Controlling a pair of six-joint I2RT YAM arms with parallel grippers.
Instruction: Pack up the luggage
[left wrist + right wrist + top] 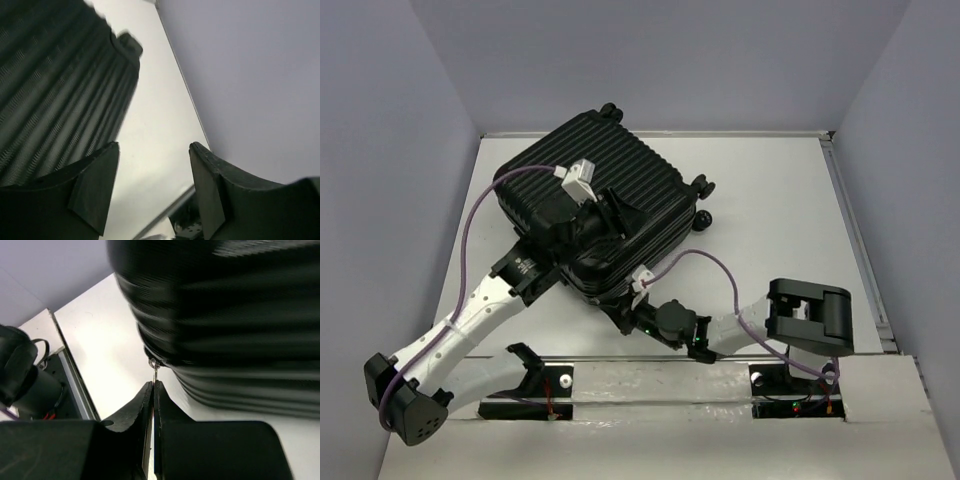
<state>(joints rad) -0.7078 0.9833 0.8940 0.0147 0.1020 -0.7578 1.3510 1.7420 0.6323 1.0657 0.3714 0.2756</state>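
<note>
The luggage [610, 170], a large black ribbed hard-shell suitcase with small wheels, lies closed on the table, turned diagonally. My left gripper [610, 215] rests over its near top face, open and empty; in the left wrist view the ribbed shell [55, 85] is at the left and the fingers [95, 192] stand apart over bare table. My right gripper [625, 312] is at the luggage's near corner, shut on a small metal zipper pull [154, 371] that hangs from the shell's edge [225, 315].
Grey walls enclose the table [770, 220] at the back and sides. A raised rail [860, 240] runs along the right edge. The arm bases and mounts [650, 385] line the near edge. Purple cables [470, 230] loop beside both arms.
</note>
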